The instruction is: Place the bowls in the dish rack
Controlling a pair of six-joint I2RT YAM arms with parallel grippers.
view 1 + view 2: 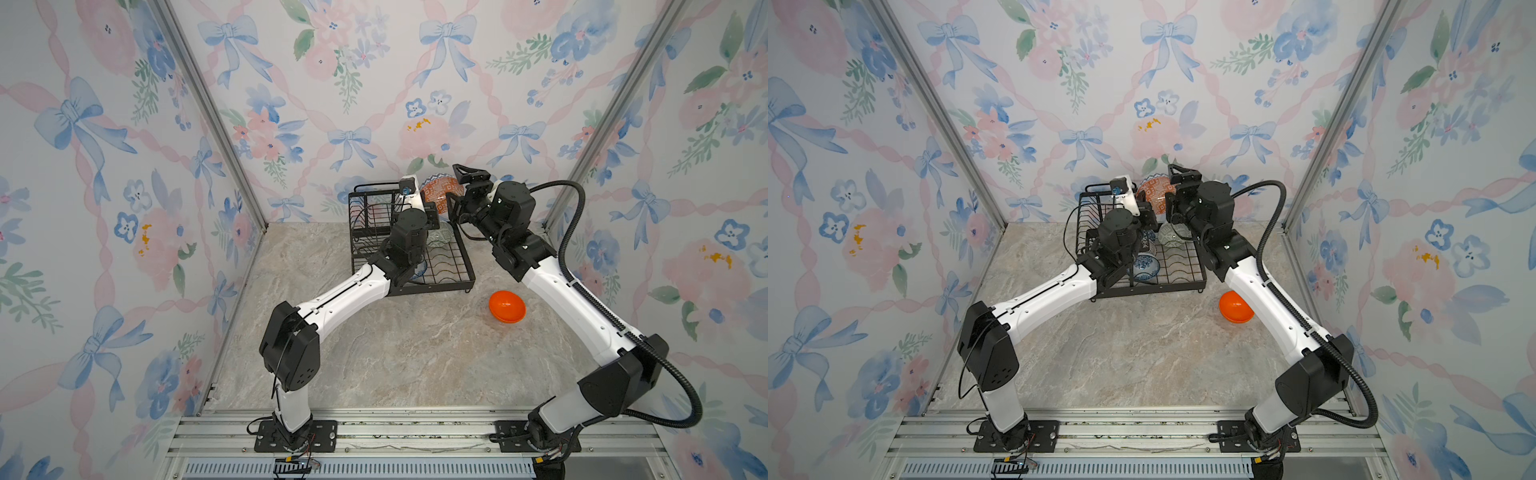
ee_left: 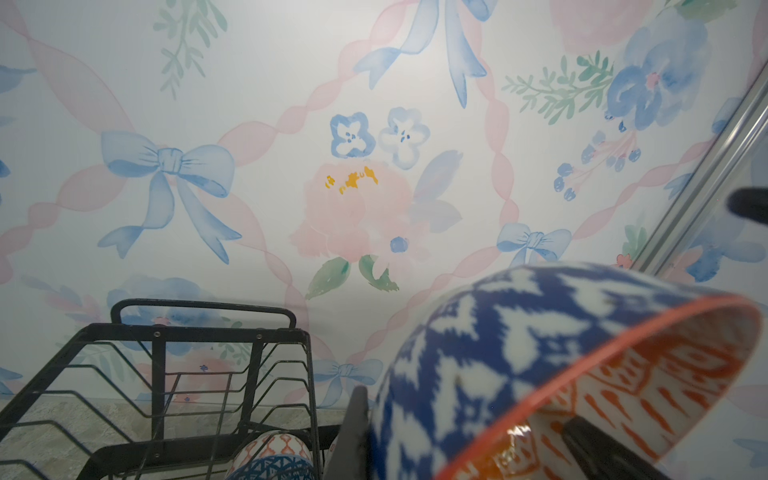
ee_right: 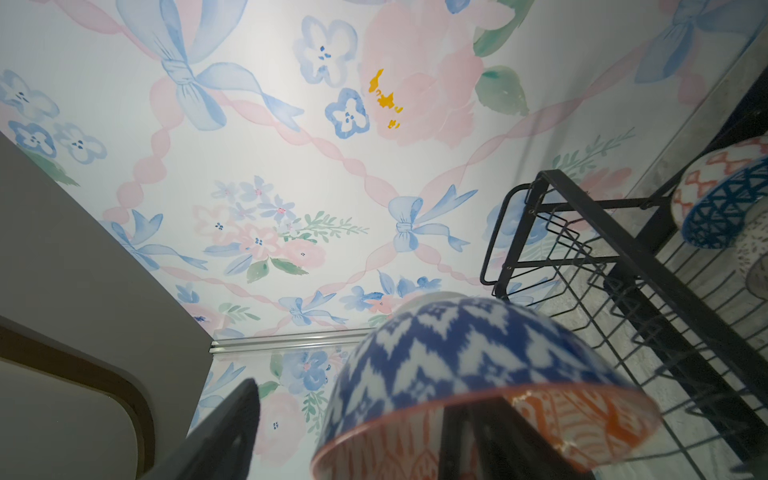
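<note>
The step in hand looks like a mid-air hand-over of the orange-white patterned bowl (image 1: 442,192). In both top views it hangs at about 1 o'clock from the middle of the dish rack (image 1: 440,289), over its far corner. The left gripper (image 2: 464,405) is clamped narrow on the bowl's rim, one finger on the blue-and-white outside and one on the orange inside. The right gripper (image 3: 359,392) has its jaws parted astride the same wall. Its outer finger (image 3: 226,432) stands clear of the bowl, so it grips nothing yet. To do this well, I judge the right claw should close firmly on the rim, away from the left fingers, before the left one lets go, and the bowl should be kept off the rack's wires. The blue-white floral bowl (image 1: 1144,266), the green-white bowl (image 1: 1170,237) and the dark-blue geometric bowl (image 3: 723,208) sit in the rack. The plain orange bowl (image 1: 507,306) lies on the table (image 1: 374,353) at about 5 o'clock from the rack. No brand, label or writing can be read.
</note>
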